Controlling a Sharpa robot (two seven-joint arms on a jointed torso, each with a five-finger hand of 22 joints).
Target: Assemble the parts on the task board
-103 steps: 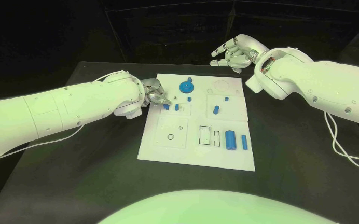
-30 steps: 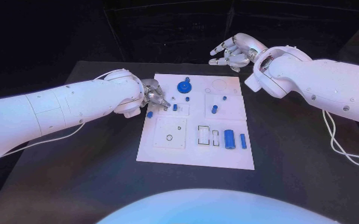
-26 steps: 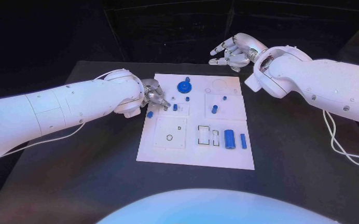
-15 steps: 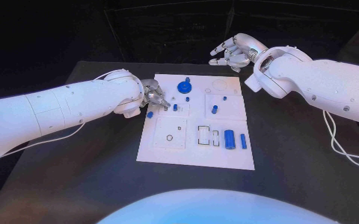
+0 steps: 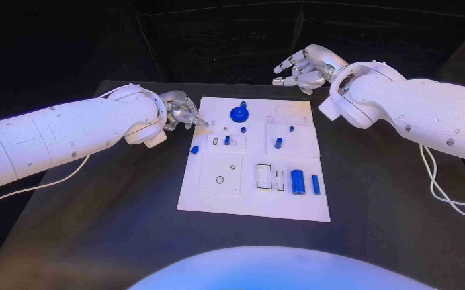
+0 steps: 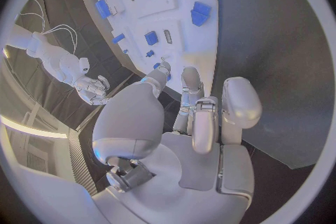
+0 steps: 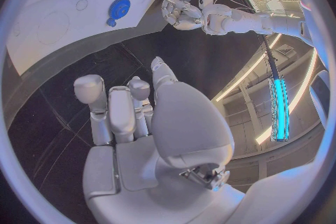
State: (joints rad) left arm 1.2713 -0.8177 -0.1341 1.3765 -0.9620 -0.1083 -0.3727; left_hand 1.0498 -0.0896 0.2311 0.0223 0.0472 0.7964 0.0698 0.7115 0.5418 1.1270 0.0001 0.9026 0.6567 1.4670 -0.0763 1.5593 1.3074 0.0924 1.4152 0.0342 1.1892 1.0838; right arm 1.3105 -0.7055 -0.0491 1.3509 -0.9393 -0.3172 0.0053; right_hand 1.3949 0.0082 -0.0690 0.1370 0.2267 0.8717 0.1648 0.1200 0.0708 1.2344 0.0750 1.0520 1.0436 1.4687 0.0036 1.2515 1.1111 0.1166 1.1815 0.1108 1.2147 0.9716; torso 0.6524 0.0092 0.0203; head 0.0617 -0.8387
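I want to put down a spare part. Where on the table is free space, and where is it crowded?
Free: the black table between the task board and the near edge, and right of the board. Crowded: the board's far-left corner, beside the left robot hand, with small blue parts close by.

We are reaching our left arm (image 5: 78, 132) in from the side, and our left hand (image 5: 178, 110) is hovering low over the counter, fingers loosely curled and apart, gripping nothing. From the left wrist view the fingers (image 6: 192, 102) are stretching forward with bare gaps between them. Our right arm (image 5: 407, 105) is bending in from the other side, and our right hand (image 5: 302, 68) is hanging raised at the far end, fingers parted and lightly curled, holding nothing.
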